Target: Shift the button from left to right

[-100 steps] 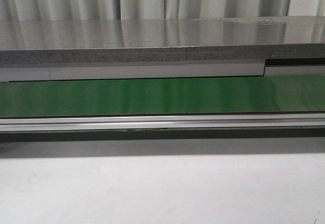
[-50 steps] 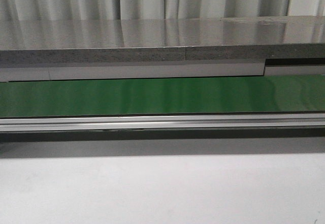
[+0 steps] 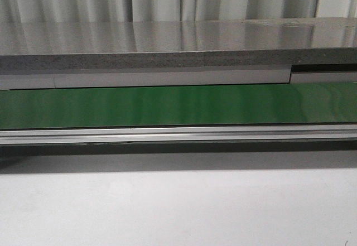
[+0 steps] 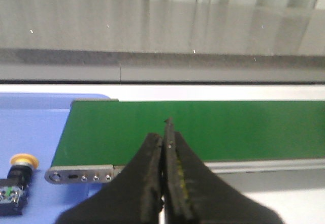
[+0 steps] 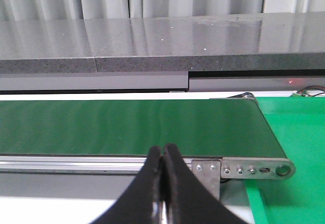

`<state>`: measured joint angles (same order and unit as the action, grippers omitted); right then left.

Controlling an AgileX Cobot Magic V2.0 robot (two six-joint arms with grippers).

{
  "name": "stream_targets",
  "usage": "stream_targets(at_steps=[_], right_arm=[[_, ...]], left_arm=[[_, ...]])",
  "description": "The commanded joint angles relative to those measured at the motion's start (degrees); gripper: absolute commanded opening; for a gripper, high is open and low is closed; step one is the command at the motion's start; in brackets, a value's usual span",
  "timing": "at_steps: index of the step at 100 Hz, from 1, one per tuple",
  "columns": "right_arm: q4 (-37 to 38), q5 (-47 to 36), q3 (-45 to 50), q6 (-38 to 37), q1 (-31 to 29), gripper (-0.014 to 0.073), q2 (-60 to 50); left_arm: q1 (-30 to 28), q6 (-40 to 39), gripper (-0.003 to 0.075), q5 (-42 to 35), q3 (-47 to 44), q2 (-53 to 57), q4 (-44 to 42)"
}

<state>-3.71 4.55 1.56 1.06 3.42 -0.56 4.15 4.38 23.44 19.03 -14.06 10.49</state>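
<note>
The button (image 4: 18, 176), a yellow-orange cap on a black body, lies on a blue surface (image 4: 30, 127) beside the near end of the green belt (image 4: 203, 130) in the left wrist view only. My left gripper (image 4: 163, 137) is shut and empty, over the belt's near rail, well away from the button. My right gripper (image 5: 162, 150) is shut and empty, over the near rail by the belt's other end (image 5: 254, 169). In the front view the belt (image 3: 178, 105) carries nothing and neither gripper shows.
A long grey stone-like ledge (image 3: 178, 48) runs behind the belt, with pale curtains behind it. An aluminium rail (image 3: 178, 134) edges the belt's near side. A green surface (image 5: 294, 132) lies past the belt's end in the right wrist view. White tabletop (image 3: 178, 207) lies in front.
</note>
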Motion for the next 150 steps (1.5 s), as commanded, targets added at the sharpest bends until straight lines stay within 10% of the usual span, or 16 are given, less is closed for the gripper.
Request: stream_targets(at_steps=[1, 72, 108, 150], right_arm=[[0.4, -5.0, -0.81, 0.09, 0.15, -0.0068, -1.19], [0.4, -5.0, -0.81, 0.09, 0.15, -0.0068, -1.19], [0.4, -5.0, -0.81, 0.09, 0.15, -0.0068, -1.19], [0.4, -5.0, -0.81, 0.09, 0.15, -0.0068, -1.19]], left_arm=[[0.26, -0.49, -0.002, 5.62, 7.04, -4.81, 0.99], [0.26, -0.49, -0.0014, 14.42, 14.98, -11.03, 1.83], [0.26, -0.49, 0.054, 17.61, 14.98, -11.03, 1.55], [-0.62, -17.34, 0.0557, 31.46, 26.57, -19.42, -23.18]])
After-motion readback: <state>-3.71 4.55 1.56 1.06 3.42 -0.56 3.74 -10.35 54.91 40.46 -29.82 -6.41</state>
